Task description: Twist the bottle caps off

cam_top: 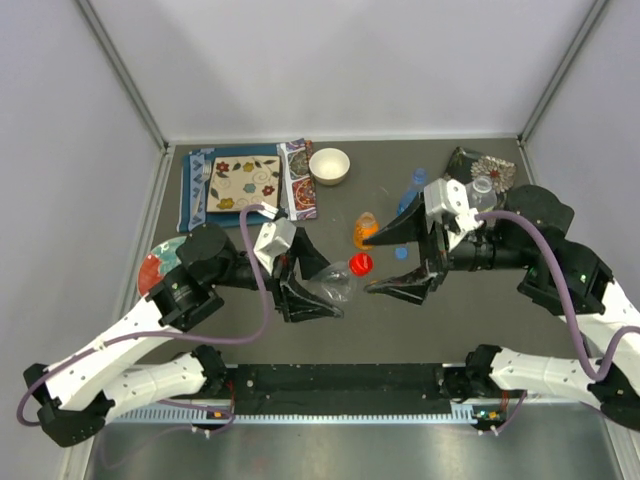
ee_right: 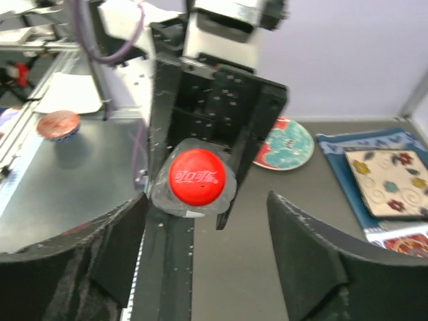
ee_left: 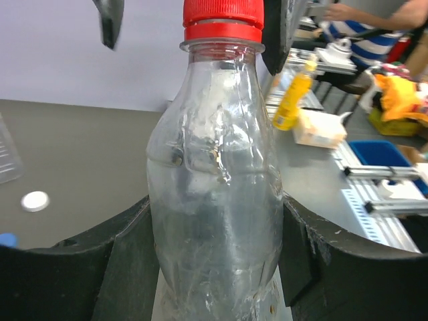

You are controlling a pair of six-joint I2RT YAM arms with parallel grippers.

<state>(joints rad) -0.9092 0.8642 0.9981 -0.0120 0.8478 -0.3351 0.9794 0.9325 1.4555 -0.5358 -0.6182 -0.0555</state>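
Left jaws pinch clear bottle (ee_left: 214, 200); right jaws spread before red cap (ee_right: 195, 176). Centre on cap, close squarely, then twist.

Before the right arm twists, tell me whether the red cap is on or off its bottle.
On. The red cap sits on the neck of the clear bottle.

Clear bottle (cam_top: 339, 288) in left end effector (cam_top: 330, 292)

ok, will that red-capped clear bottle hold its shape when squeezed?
Probably not: the clear bottle looks empty and thin-walled, visibly creased, so likely light and crushable. Held round its body by the left hand, it may twist or slip once the red cap is turned.
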